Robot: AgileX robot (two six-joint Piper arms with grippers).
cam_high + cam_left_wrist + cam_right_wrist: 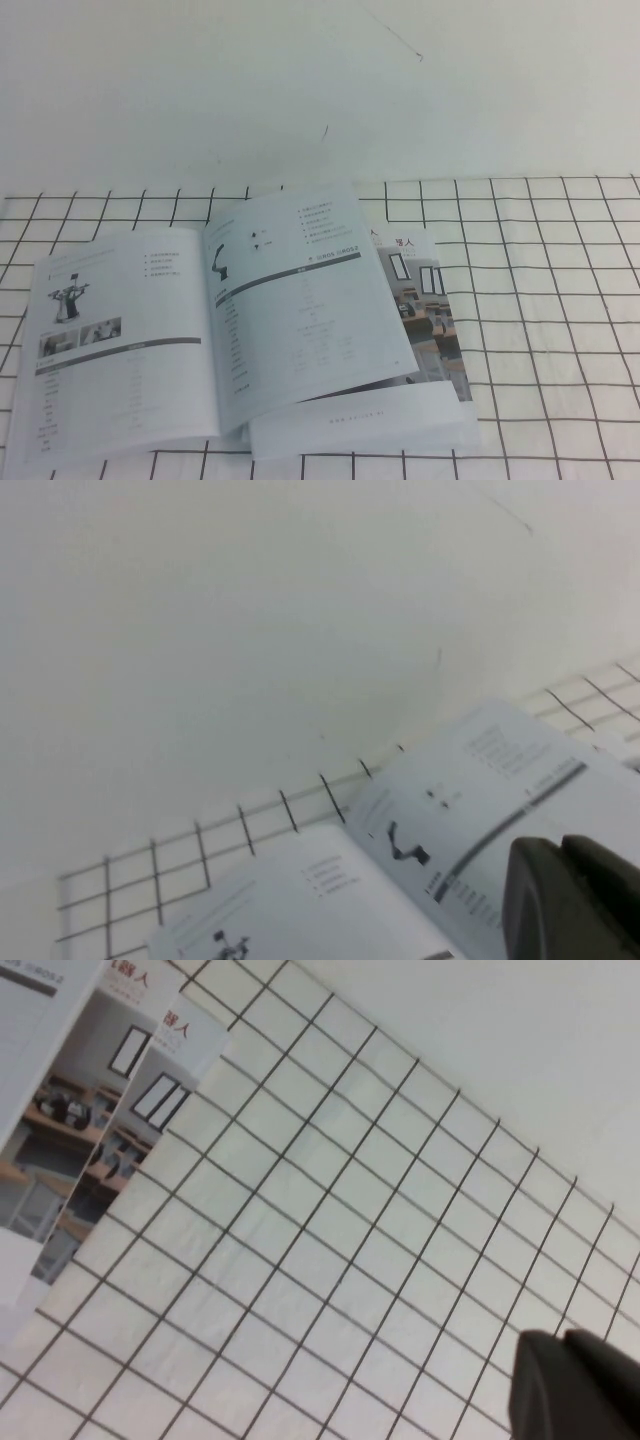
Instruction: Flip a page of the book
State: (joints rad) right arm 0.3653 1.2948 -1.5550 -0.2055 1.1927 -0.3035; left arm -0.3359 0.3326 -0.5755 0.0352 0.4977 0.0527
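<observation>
The book (215,340) is seen lying open on a white cloth (540,330) ruled with a black grid, at the near left of the scene. Its spine is set running from the far side toward the near edge, tilted slightly, so that the long axis of the open spread is laid left to right. The left leaf carries a small standing robot figure (68,300) and two small photos above a grey bar. The page (305,290) on the right of the spine is shown bowed upward rather than flat, with a dark arm-shaped picture and a grey bar printed across it. Under its right edge, further leaves with a room photo (435,320) are exposed, fanned out to the right.

Neither arm is caught in the high view. The left gripper (575,900) is seen only as a dark blurred mass above the right-hand page; it is closed, and no contact with the paper is visible. The right gripper (575,1385) is likewise shown only as a dark shape over the bare grid cloth, to the right of the book, also closed.
</observation>
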